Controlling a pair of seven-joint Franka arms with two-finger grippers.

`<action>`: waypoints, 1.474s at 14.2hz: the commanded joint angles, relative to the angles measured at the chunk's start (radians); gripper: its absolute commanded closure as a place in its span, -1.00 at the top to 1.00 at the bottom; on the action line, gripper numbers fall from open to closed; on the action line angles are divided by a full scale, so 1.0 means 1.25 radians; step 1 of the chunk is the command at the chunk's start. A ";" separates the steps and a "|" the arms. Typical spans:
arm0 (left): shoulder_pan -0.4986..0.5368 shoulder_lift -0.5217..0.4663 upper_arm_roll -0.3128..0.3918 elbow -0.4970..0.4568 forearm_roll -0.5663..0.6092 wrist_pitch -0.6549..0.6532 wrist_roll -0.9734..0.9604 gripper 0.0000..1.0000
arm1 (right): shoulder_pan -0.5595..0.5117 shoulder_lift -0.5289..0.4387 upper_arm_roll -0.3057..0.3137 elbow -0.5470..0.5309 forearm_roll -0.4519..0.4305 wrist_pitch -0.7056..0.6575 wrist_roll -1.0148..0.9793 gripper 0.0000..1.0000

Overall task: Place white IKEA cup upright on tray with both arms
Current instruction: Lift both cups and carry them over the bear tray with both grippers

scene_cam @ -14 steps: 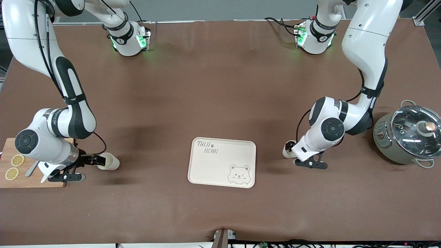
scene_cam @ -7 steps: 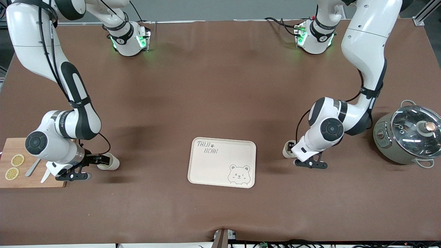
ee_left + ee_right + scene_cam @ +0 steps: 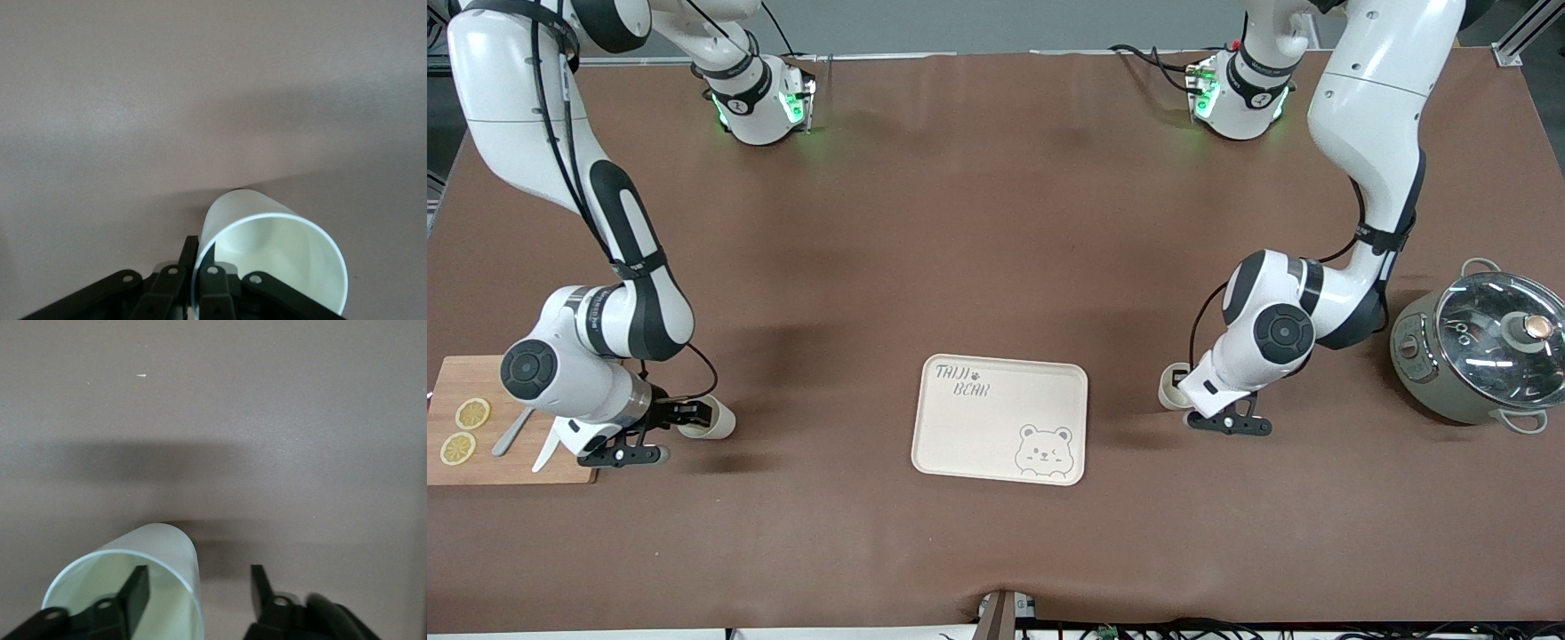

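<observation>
Two white cups stand upright on the brown table, one on each side of the cream tray [image 3: 978,427]. My right gripper [image 3: 685,414] is open at the mouth of the cup [image 3: 713,421] at the right arm's end. In the right wrist view, the gripper [image 3: 198,580] has one finger inside that cup [image 3: 160,547] and one outside. My left gripper [image 3: 1176,384] is shut on the rim of the other cup [image 3: 1167,388]. In the left wrist view, the gripper [image 3: 200,250] pinches the cup [image 3: 267,267] wall.
A wooden cutting board [image 3: 525,462] with lemon slices and a knife lies at the right arm's end, beside the right wrist. A grey pot with a glass lid [image 3: 1489,356] stands at the left arm's end.
The right arm has shifted toward the tray, bringing its open fingers further onto the cup's mouth. The left arm and its cup have barely moved.
</observation>
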 commanded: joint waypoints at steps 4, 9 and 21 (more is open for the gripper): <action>0.000 -0.018 0.000 0.016 0.011 0.000 -0.026 -1.00 | 0.010 -0.003 -0.001 0.004 0.001 -0.003 0.006 -1.00; -0.045 -0.045 -0.002 0.086 0.008 -0.124 -0.091 -1.00 | 0.012 -0.006 0.000 0.027 0.005 -0.011 0.004 -1.00; -0.159 -0.055 -0.133 0.128 -0.025 -0.177 -0.453 -1.00 | 0.267 0.021 0.010 0.389 0.118 -0.335 0.523 -1.00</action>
